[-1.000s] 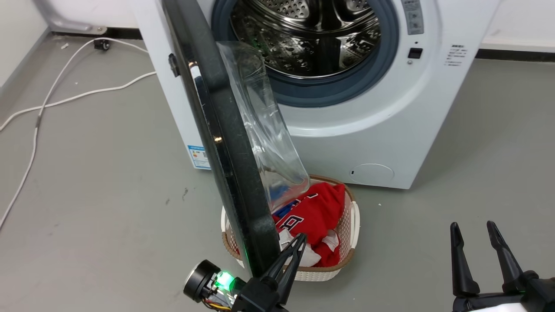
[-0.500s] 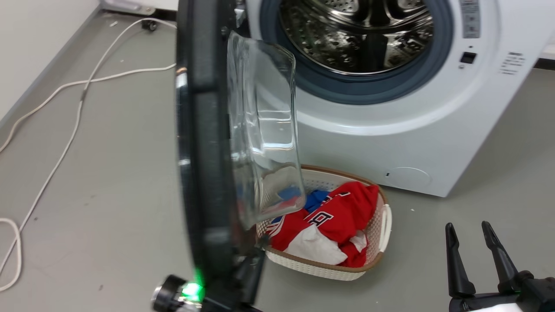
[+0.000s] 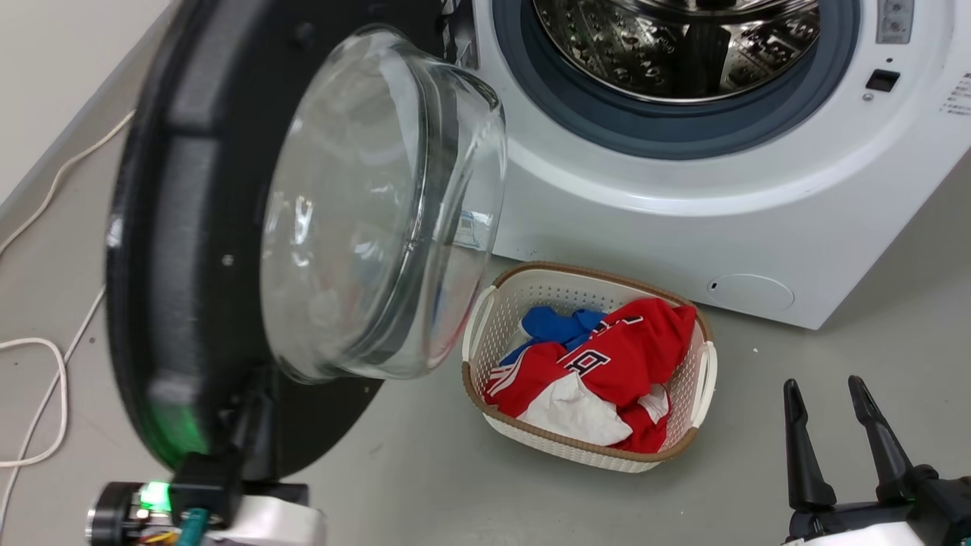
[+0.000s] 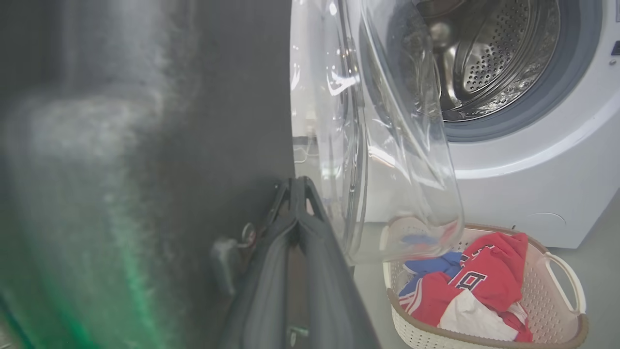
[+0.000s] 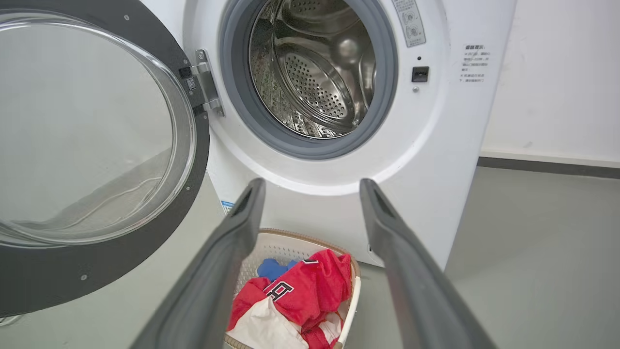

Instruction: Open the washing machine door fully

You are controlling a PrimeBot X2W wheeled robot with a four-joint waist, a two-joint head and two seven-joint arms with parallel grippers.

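The washing machine door (image 3: 182, 250), a black disc with a bulging glass bowl (image 3: 364, 205), stands swung wide open to the left of the white washing machine (image 3: 645, 220). Its inner side faces me. My left gripper (image 3: 254, 402) is shut, and its dark fingers lie against the door's inner black face near its lower edge. In the left wrist view the gripper (image 4: 296, 182) has its tips together beside the glass, touching the door (image 4: 193, 121). My right gripper (image 3: 831, 387) hangs open at the lower right, apart from everything. In the right wrist view the gripper (image 5: 312, 186) points at the steel drum (image 5: 315, 72).
A white basket (image 3: 485, 311) with red, blue and white clothes (image 3: 607, 364) sits on the grey floor just in front of the machine, right of the door. White cables (image 3: 45, 356) trail over the floor at the left, by the wall.
The door has swung much further open to the left, from edge-on to showing its inner face. My left gripper went with it. The head view shifted too. The right gripper moved a little too.
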